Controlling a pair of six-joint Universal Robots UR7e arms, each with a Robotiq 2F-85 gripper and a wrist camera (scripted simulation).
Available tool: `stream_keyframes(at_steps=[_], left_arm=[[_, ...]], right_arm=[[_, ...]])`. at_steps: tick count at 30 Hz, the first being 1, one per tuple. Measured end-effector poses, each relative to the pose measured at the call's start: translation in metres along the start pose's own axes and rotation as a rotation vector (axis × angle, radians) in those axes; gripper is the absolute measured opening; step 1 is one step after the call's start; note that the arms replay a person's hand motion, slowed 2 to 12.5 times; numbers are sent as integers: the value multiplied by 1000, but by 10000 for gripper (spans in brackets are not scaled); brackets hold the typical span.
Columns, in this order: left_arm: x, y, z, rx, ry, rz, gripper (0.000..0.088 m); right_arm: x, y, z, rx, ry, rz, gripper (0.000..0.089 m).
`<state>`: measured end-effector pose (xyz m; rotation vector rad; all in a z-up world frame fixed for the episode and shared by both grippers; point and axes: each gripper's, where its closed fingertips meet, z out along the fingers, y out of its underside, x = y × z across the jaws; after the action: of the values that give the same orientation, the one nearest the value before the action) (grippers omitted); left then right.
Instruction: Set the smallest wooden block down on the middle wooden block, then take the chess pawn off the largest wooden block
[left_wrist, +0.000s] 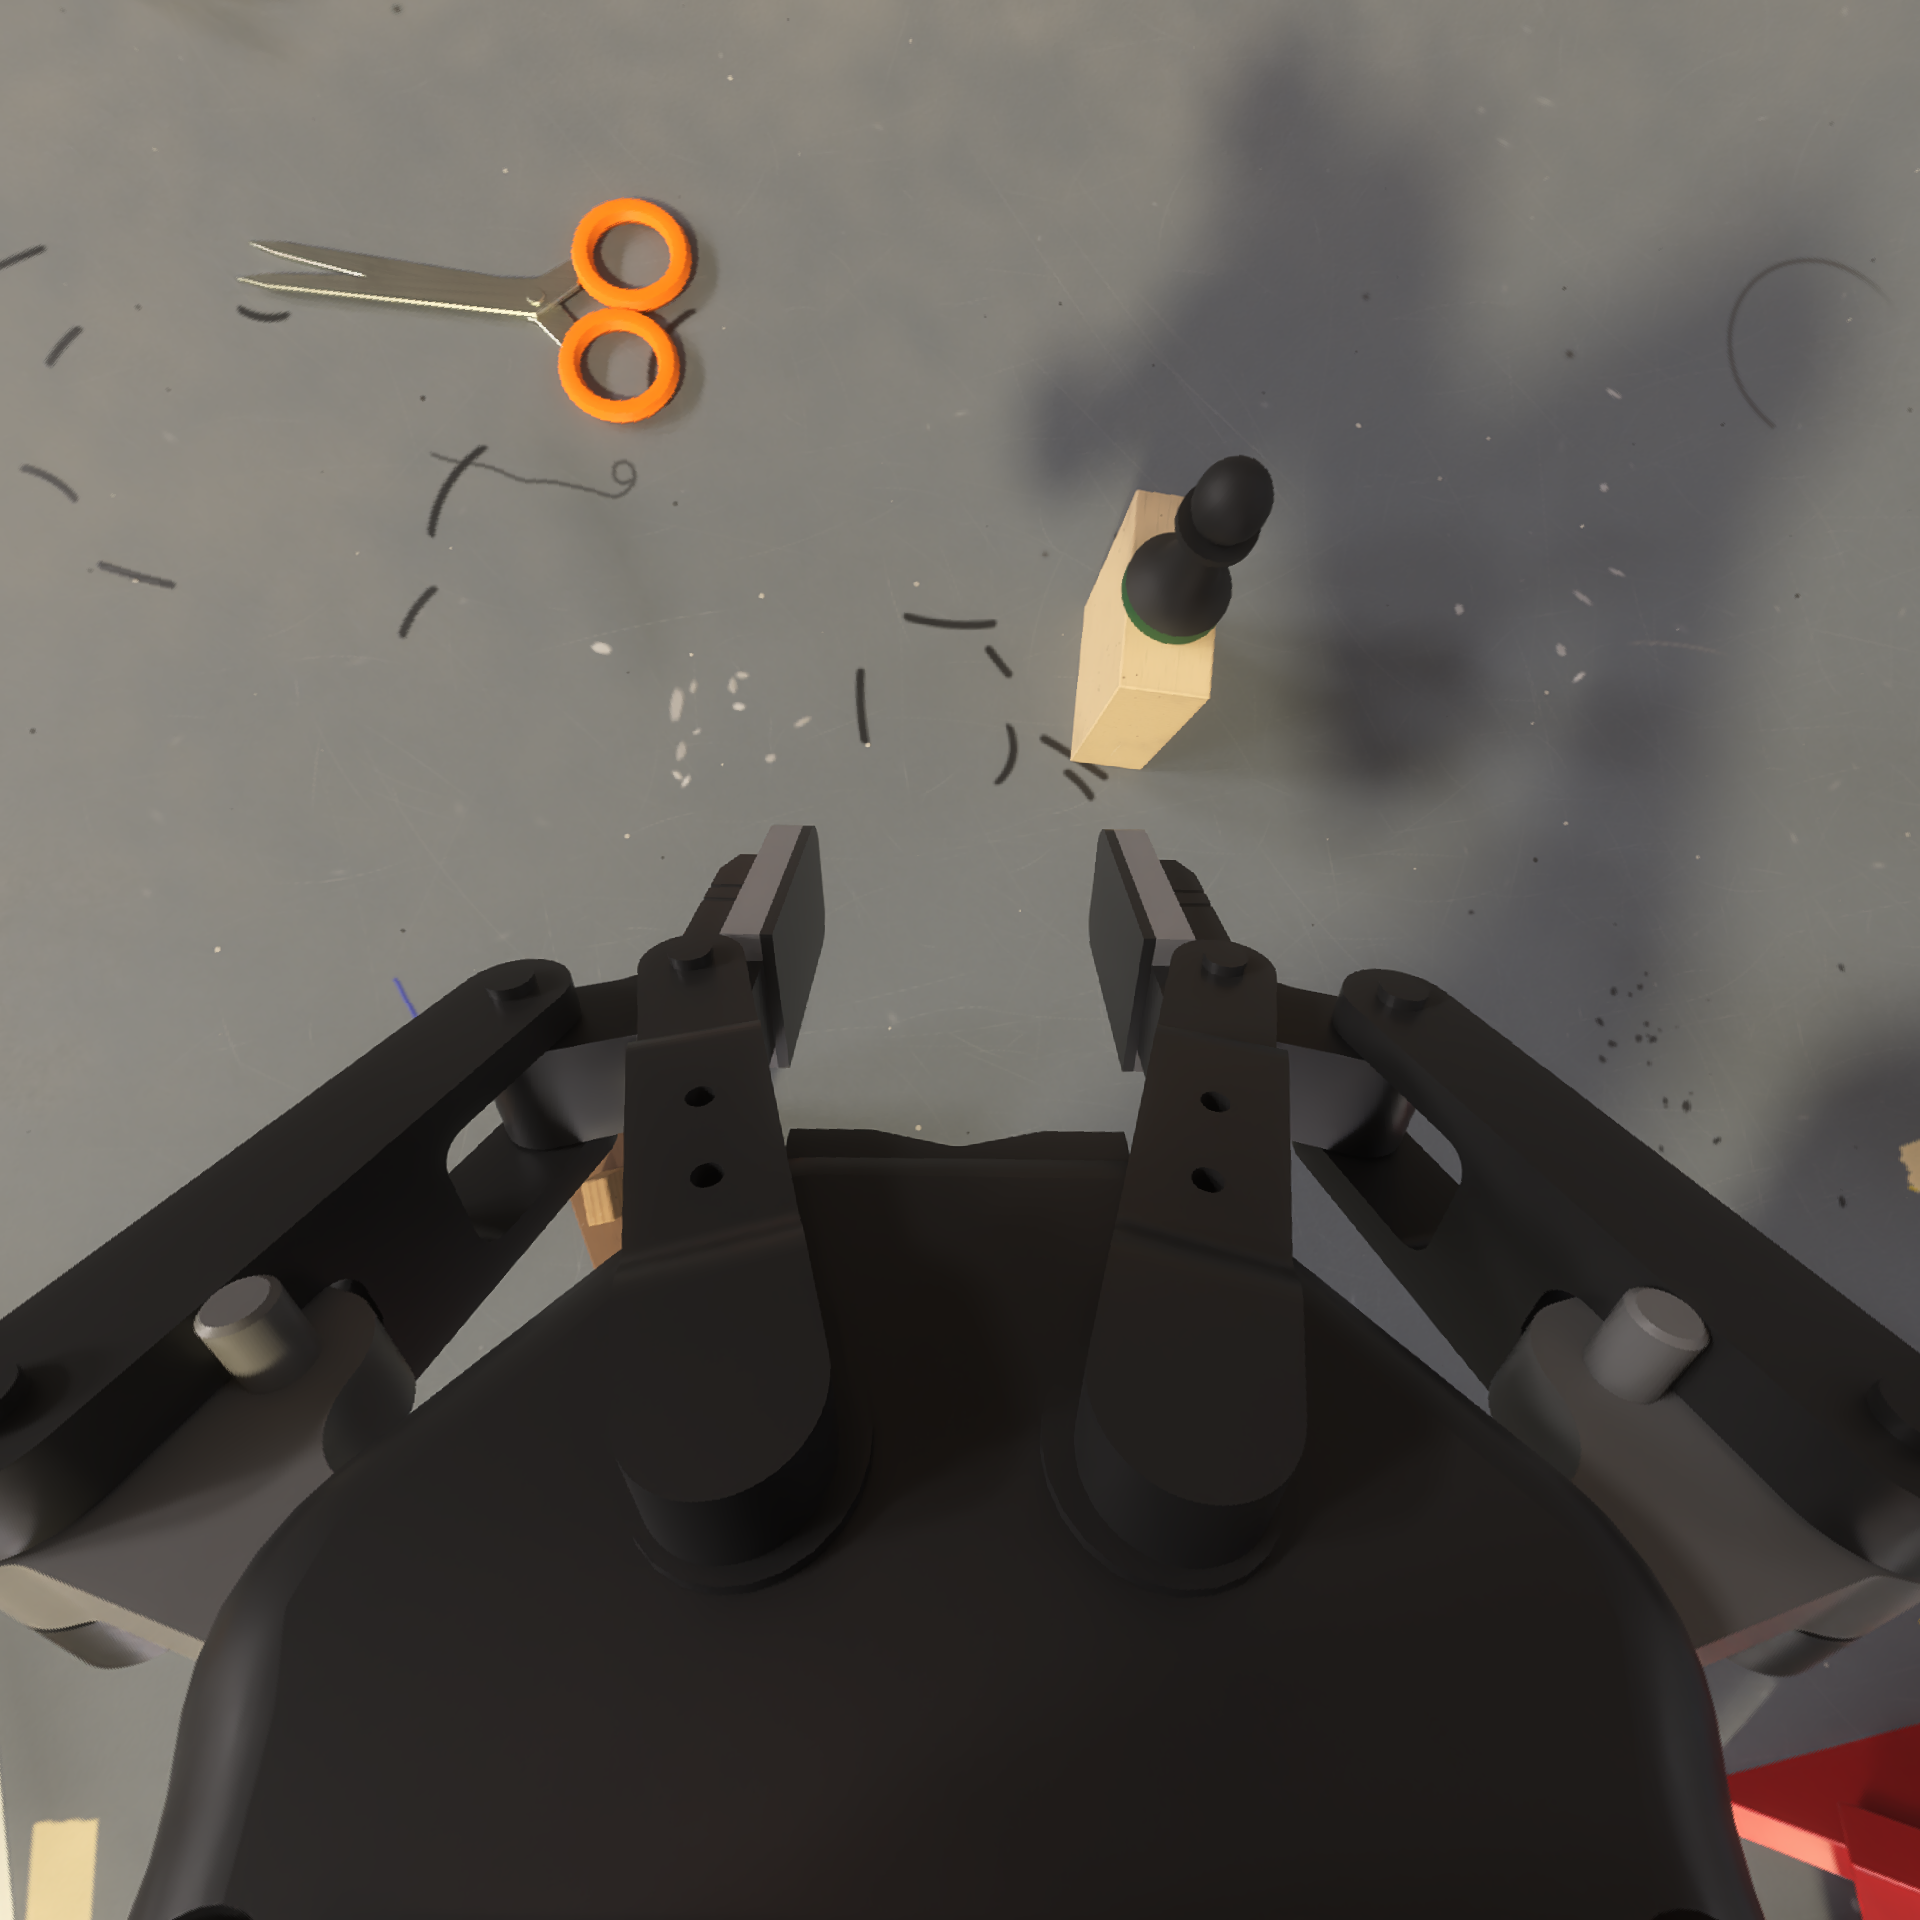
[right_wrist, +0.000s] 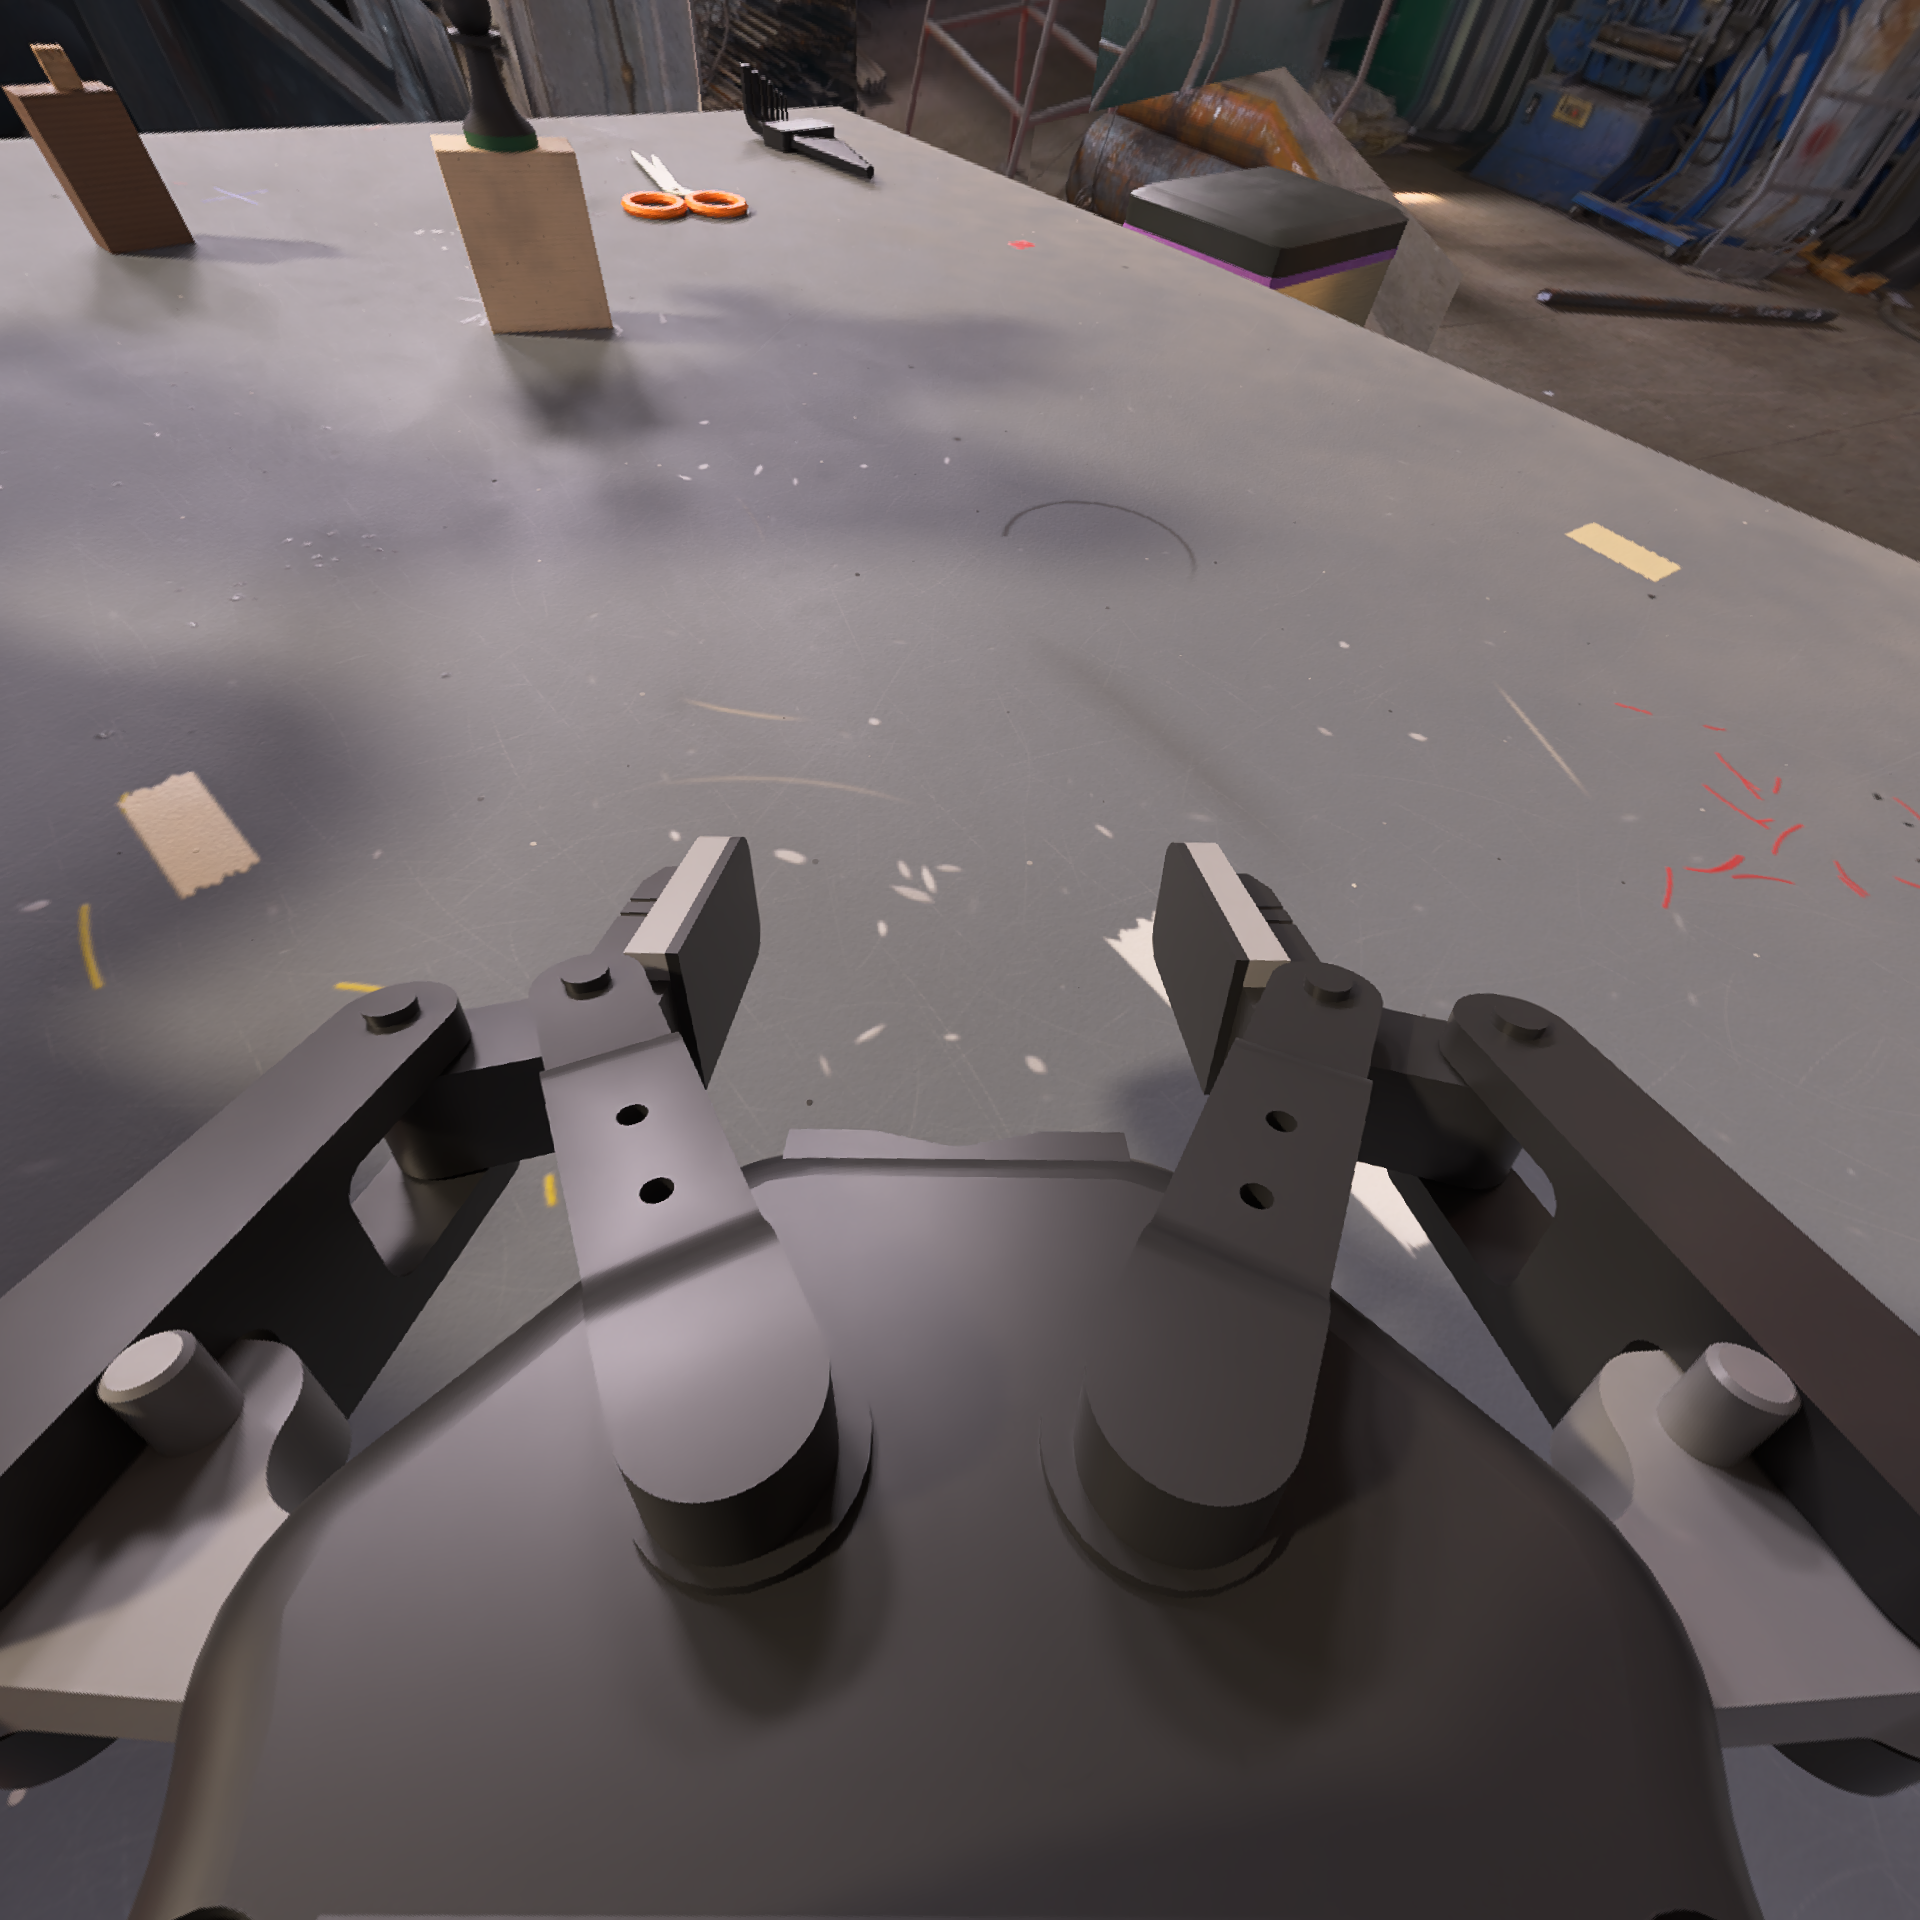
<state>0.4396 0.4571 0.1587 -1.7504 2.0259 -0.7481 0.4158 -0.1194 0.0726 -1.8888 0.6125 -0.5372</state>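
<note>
A black chess pawn (left_wrist: 1195, 561) stands upright on a tall pale wooden block (left_wrist: 1138, 675), ahead and right of my left gripper (left_wrist: 958, 883), which is open and empty above the table. In the right wrist view the same pale block (right_wrist: 525, 234) carries the pawn (right_wrist: 488, 83) at the far left. A brown wooden block (right_wrist: 104, 171) stands farther left, with a small pale block (right_wrist: 57, 68) on its top. A sliver of brown wood (left_wrist: 601, 1210) shows behind my left gripper's linkage. My right gripper (right_wrist: 956, 883) is open and empty, low over the table, far from the blocks.
Orange-handled scissors (left_wrist: 582, 301) lie to the far left, also seen in the right wrist view (right_wrist: 686, 203). A black hex key set (right_wrist: 805, 130) lies near the far edge. A black box with a purple stripe (right_wrist: 1268, 234) stands off the table's right edge. A red object (left_wrist: 1829, 1829) sits low right.
</note>
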Motion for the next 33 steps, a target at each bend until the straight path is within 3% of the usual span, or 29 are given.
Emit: stream_keyframes(at_steps=[15,33], left_arm=[[14,-2,15,-38,27,26,464],[20,-4,29,-41,95,-26,455]], right_arm=[[-1,-1,-1,2,-2,-5,675],[-3,0,-1,-4,-14,-11,656]])
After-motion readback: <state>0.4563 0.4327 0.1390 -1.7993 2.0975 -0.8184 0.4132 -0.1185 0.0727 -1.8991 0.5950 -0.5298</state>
